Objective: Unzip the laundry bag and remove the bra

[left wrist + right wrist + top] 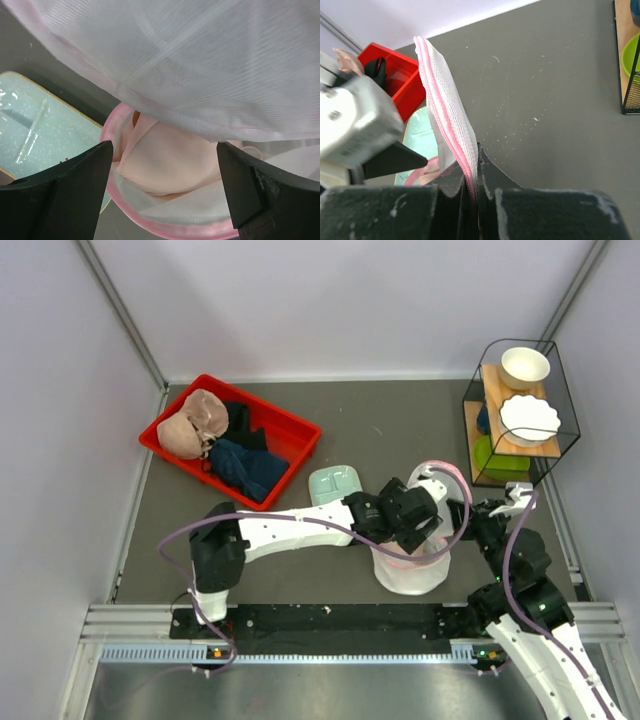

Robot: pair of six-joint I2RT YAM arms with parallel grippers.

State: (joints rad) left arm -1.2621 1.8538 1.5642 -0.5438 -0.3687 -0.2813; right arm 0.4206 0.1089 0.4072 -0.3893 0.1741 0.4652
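We saw a grey table (380,420) carrying a red bin (290,430) at its far left, a mint tray (330,483) near the middle, the laundry bag (410,575) just beside that, and a wire rack (474,430) at far right

no words, labels, brands or numbers can be read anywhere in these views, not on the arms, the desk or anything standing on it.
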